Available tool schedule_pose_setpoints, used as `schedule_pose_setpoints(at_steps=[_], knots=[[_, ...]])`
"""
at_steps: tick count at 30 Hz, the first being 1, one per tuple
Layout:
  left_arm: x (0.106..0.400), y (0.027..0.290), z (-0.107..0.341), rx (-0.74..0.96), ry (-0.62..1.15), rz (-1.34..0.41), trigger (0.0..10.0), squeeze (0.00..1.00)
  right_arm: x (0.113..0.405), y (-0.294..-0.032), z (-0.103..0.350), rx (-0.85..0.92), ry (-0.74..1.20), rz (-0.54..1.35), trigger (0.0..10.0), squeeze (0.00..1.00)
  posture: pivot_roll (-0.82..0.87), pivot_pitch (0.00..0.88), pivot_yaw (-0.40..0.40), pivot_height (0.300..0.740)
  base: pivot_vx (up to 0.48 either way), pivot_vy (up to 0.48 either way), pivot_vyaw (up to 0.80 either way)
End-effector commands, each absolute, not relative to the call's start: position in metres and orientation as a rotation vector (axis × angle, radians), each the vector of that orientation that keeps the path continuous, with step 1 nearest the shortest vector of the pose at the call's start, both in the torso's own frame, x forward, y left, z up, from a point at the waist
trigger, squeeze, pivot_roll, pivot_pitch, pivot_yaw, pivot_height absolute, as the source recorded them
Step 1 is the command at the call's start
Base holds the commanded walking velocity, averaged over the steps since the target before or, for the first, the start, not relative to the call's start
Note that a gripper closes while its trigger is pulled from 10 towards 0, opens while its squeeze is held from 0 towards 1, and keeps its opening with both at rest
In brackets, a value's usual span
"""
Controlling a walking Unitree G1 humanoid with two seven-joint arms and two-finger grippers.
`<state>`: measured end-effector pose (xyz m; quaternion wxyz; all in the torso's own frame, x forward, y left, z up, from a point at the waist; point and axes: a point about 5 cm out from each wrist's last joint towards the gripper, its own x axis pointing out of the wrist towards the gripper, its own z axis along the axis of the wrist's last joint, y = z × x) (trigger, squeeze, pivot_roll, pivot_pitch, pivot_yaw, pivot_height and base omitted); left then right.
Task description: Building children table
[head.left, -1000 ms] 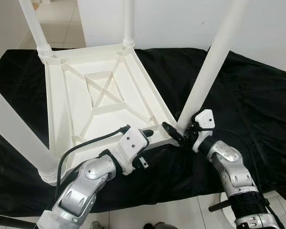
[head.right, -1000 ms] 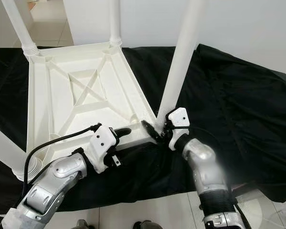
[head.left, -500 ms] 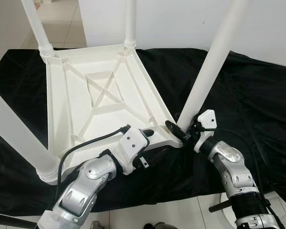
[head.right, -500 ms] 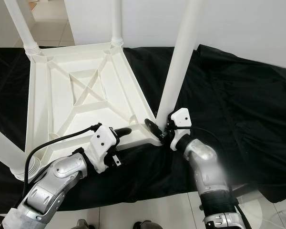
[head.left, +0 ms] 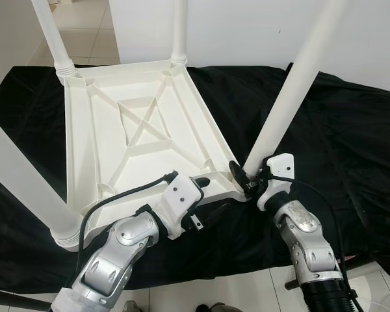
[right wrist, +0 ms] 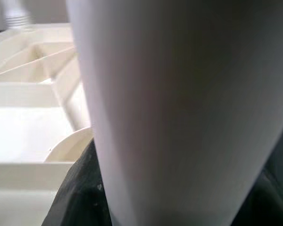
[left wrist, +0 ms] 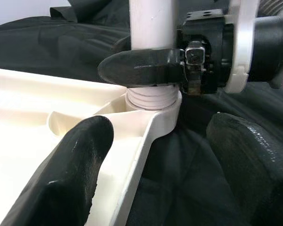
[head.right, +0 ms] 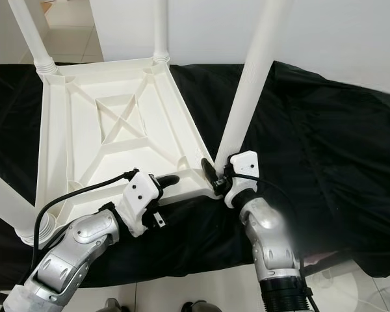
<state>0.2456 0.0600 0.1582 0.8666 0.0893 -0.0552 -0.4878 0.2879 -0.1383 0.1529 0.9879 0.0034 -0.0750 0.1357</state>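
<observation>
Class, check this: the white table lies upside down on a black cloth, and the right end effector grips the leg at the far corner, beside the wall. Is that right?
Not quite. The right end effector grips the leg at the near corner, closest to the robot, as the left eye view shows. The white table does lie upside down on the black cloth.

All four white table legs run out past the picture's upper or left edge, so their free ends cannot be seen; the near-right leg is cut off at the top, and in the right wrist view it is a close, blurred white mass. The right gripper is partly hidden behind that leg's base. The black cloth hides whatever carries the upturned tabletop.
</observation>
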Motion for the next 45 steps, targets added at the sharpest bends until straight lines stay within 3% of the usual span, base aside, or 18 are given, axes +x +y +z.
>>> schedule_pose_setpoints(at_steps=[1, 5, 16, 17, 19, 20, 29, 30, 34, 35, 45], knots=[[0.244, 0.059, 0.155, 0.19, -0.103, -1.045, 10.0, 0.0, 0.282, -0.139, 0.149, 0.041, -0.123, 0.101, 10.0, 0.0, -0.08, 0.135, -0.058, 0.74, 0.0, 0.0, 0.0], [0.243, 0.058, 0.155, 0.19, -0.103, -1.05, 10.0, 0.0, 0.276, -0.127, 0.146, 0.108, -0.099, -0.05, 10.0, 0.0, -0.08, 0.136, -0.058, 0.74, 0.0, 0.0, 0.0], [0.242, 0.058, 0.154, 0.186, -0.1, -1.058, 10.0, 0.0, 0.273, -0.126, 0.149, 0.099, -0.099, -0.047, 10.0, 0.0, -0.08, 0.138, -0.064, 0.74, 0.0, 0.0, 0.0], [0.242, 0.058, 0.154, 0.187, -0.1, -1.057, 10.0, 0.0, 0.272, -0.127, 0.149, 0.095, -0.1, -0.05, 10.0, 0.51, -0.08, 0.137, -0.064, 0.74, 0.0, 0.0, 0.0], [0.242, 0.058, 0.154, 0.187, -0.1, -1.057, 10.0, 0.0, 0.272, -0.127, 0.15, 0.092, -0.099, -0.058, 10.0, 0.51, -0.08, 0.137, -0.064, 0.74, 0.0, 0.0, 0.0], [0.242, 0.058, 0.154, 0.187, -0.1, -1.056, 10.0, 0.0, 0.271, -0.126, 0.152, 0.096, -0.113, -0.039, 10.0, 1.0, -0.08, 0.136, -0.065, 0.74, 0.0, 0.0, 0.0], [0.242, 0.058, 0.155, 0.189, -0.102, -1.054, 10.0, 0.0, 0.269, -0.129, 0.156, 0.076, -0.142, 0.019, 10.0, 1.0, -0.08, 0.132, -0.065, 0.74, 0.0, 0.0, 0.0], [0.246, 0.06, 0.156, 0.195, -0.105, -1.044, 10.0, 0.0, 0.27, -0.133, 0.156, 0.063, -0.146, 0.082, 10.0, 0.42, -0.09, 0.131, -0.063, 0.74, 0.0, 0.0, 0.0], [0.248, 0.062, 0.156, 0.198, -0.108, -1.038, 10.0, 0.0, 0.27, -0.136, 0.157, 0.052, -0.146, 0.127, 10.0, 0.42, -0.09, 0.131, -0.063, 0.74, 0.0, 0.0, 0.0], [0.249, 0.062, 0.157, 0.201, -0.109, -1.036, 10.0, 0.0, 0.271, -0.138, 0.157, 0.044, -0.154, 0.158, 10.0, 0.0, -0.09, 0.13, -0.061, 0.74, 0.0, 0.0, 0.0], [0.25, 0.062, 0.158, 0.205, -0.112, -1.041, 10.0, 0.0, 0.288, -0.15, 0.17, -0.094, -0.209, 0.486, 10.0, 0.0, -0.08, 0.128, -0.04, 0.74, 0.0, 0.0, 0.0]])
